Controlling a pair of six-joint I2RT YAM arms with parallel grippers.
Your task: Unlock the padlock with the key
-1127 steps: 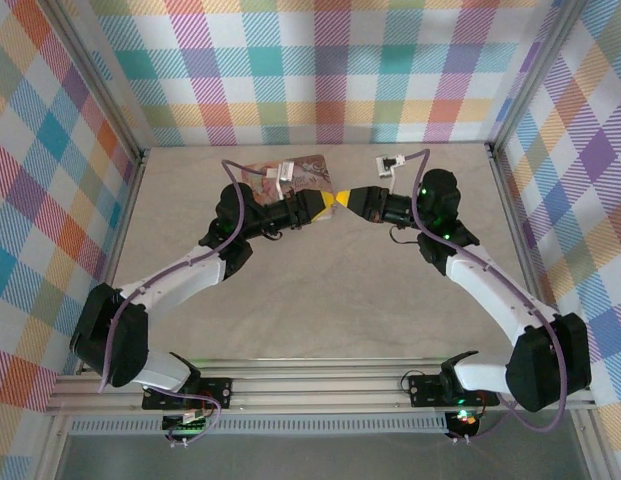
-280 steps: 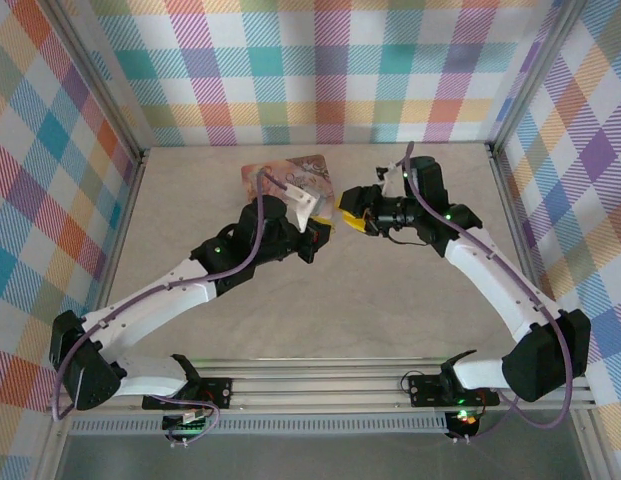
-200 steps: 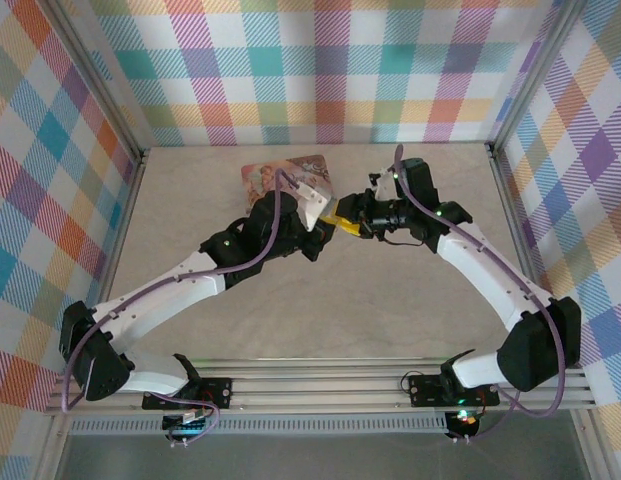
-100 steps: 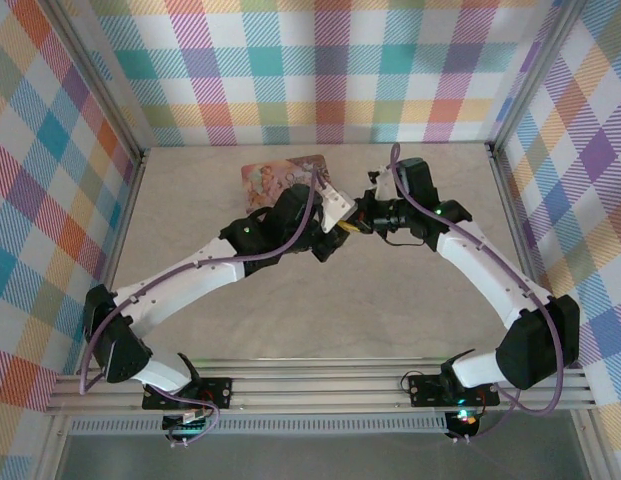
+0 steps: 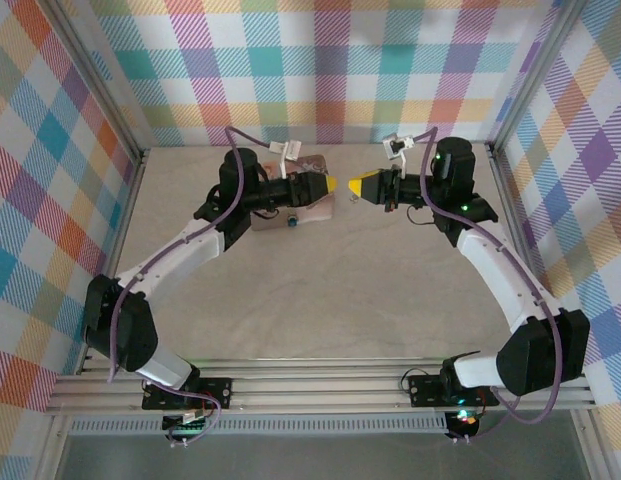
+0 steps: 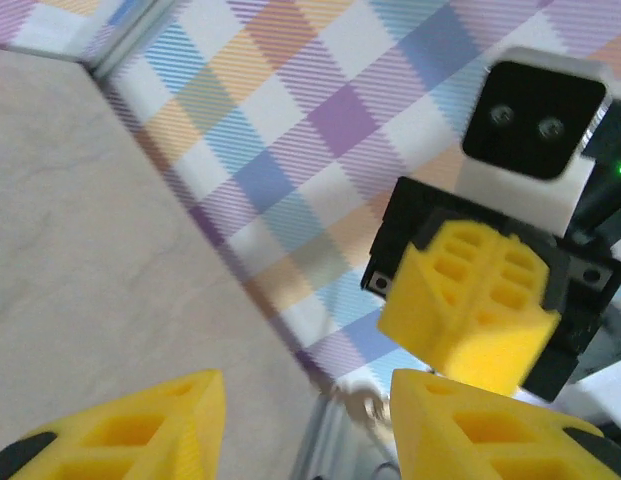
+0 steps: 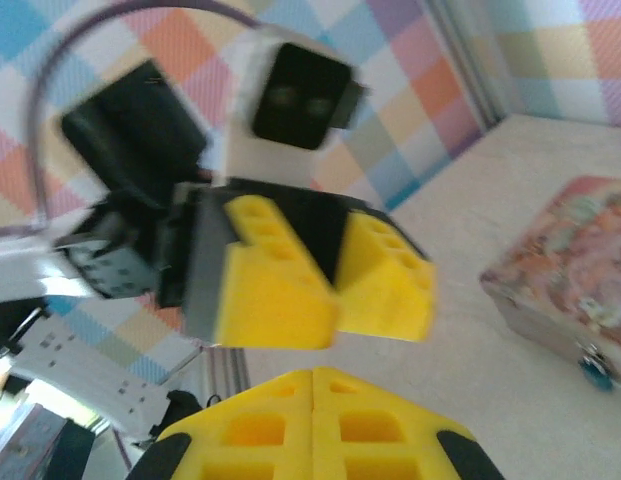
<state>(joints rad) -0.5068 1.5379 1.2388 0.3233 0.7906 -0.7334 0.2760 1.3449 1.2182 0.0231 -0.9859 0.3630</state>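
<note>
Two robot arms meet tip to tip above the table's [image 5: 320, 290] far edge. The left gripper [image 6: 306, 410] is spread. The right gripper [image 7: 312, 400] is pressed together, and whether it pinches a key cannot be told. The tiny blue padlock [image 7: 592, 364], blurred, hangs on the pink tin [image 7: 560, 260]. Steadying it first seems wise.

Not seeing any readable text, numbers or logos here. The pink tin [image 7: 555, 262] is showing a printed illustration on its lid, but it's coming through too blurry to pick out any lettering. The padlock [image 7: 593, 366] hanging on its front is looking way too small for any brand or marking to be read. From the top camera the tin is partly sitting under an arm, and no lettering is coming through there either.
</note>
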